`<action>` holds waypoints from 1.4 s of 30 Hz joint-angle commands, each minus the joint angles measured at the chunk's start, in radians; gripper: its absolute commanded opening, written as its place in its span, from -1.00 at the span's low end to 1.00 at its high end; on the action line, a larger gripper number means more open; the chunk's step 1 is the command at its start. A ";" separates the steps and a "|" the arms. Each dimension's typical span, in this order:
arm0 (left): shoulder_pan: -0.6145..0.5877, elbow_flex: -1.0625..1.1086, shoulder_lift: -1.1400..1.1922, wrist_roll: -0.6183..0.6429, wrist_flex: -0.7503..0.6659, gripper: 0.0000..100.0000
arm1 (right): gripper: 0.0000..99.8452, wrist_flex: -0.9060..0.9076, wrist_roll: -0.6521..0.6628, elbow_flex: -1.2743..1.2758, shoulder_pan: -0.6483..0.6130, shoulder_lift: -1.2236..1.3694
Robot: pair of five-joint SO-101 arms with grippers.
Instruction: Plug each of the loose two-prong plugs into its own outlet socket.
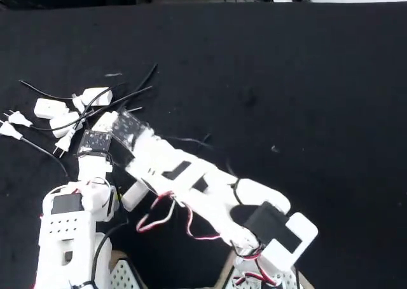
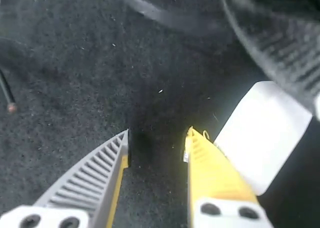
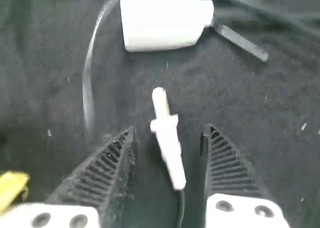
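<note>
Holding the left gripper spread apart over the black counter, a white outlet socket just beside it. Straddling a white two-prong plug lying on the counter with the right gripper, likewise spread apart. Pointing the prongs toward another white outlet socket beyond.

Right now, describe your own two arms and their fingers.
Both the left arm and the right arm are white plastic shells with black motor blocks; red, white and black wires loop by the right arm. The left gripper has one pale grey ribbed finger and one yellow one. The right gripper has two black ribbed fingers on white mounts with screw holes.
</note>
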 commanded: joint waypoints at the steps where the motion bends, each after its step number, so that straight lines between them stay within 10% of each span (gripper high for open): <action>1: -0.013 -0.015 -0.011 0.012 -0.008 -0.62 | -0.59 0.132 0.043 -0.154 0.017 0.030; 8: -0.047 -0.019 -0.011 0.012 -0.006 -0.62 | -0.98 0.399 0.066 -0.349 0.048 0.168; 24: -0.073 -0.016 -0.011 0.011 -0.009 -0.62 | -0.98 0.944 0.066 -0.398 0.282 -0.179; 42: -0.073 -0.013 -0.011 0.011 -0.012 -0.62 | -0.98 0.528 0.058 -0.058 0.896 -0.417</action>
